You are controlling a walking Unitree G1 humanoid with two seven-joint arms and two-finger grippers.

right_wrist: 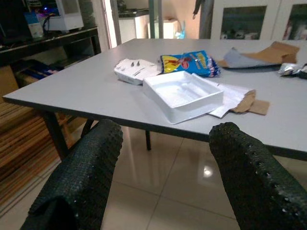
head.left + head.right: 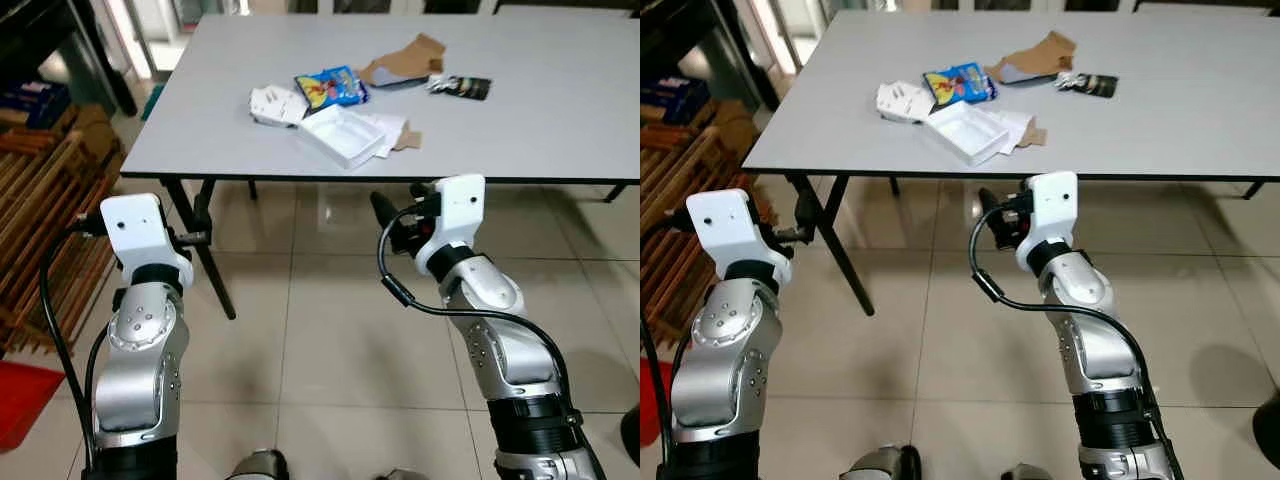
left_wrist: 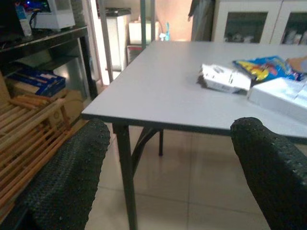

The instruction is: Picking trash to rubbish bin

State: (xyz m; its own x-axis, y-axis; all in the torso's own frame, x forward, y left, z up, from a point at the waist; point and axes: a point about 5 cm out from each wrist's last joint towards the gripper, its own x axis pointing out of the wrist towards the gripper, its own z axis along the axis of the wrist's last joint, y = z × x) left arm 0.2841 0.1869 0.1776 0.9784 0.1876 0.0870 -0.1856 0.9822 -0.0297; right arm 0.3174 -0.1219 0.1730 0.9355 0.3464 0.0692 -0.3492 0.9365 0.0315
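Observation:
Trash lies on a grey table: a white foam tray, a blue snack bag, a crumpled white packet, brown cardboard, a black and silver wrapper and a torn paper scrap. My right gripper is open and empty. It is held just short of the table's front edge, higher than the table top, and points at the tray. My left gripper is also open and empty, by the table's near left corner. In the left wrist view the white packet lies beyond it.
Black folding table legs stand just ahead of my left arm. A wooden slatted rack leans at the left, with a dark shelf holding a blue box behind it. A red mat lies on the tiled floor.

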